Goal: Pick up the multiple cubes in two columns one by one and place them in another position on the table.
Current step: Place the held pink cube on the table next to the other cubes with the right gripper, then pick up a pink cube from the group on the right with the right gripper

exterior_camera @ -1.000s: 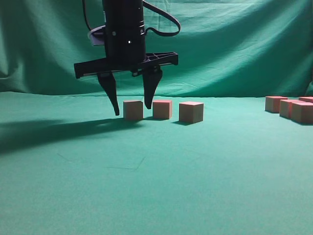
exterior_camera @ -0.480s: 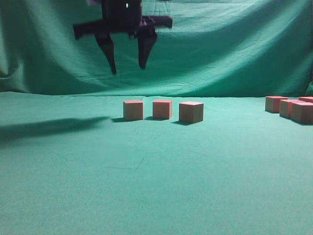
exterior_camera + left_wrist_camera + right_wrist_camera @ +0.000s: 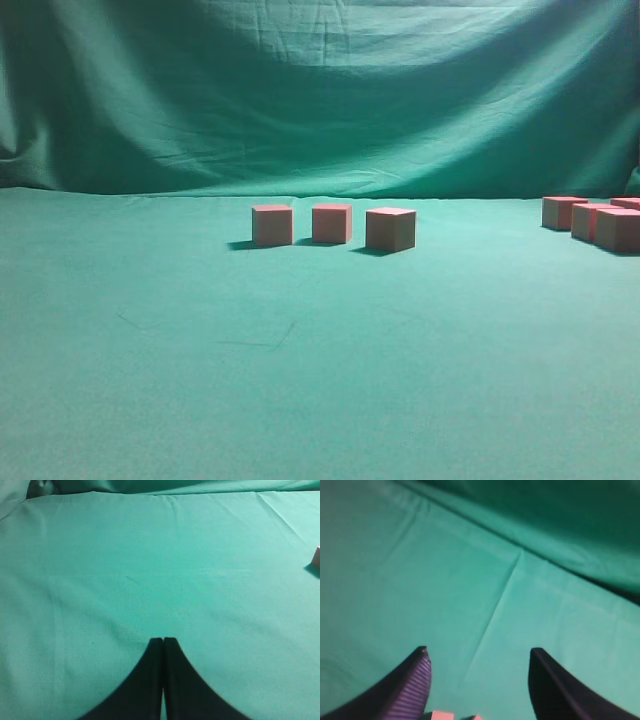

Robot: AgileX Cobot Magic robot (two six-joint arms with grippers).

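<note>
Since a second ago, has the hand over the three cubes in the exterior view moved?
Yes. It has risen straight up out of the exterior view, away from the leftmost cube, which sits unmoved on the table.

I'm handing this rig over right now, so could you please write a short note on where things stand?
Left gripper: shut, empty, over bare table.
Right gripper: open, empty, raised out of the exterior view; cube tops barely show below it.
Cubes: three in a row at mid-table, left, middle, right; a cluster waits at the right edge.
Done: apparently three cubes placed.
Left: move the cluster's cubes one by one, likely extending the row.
</note>
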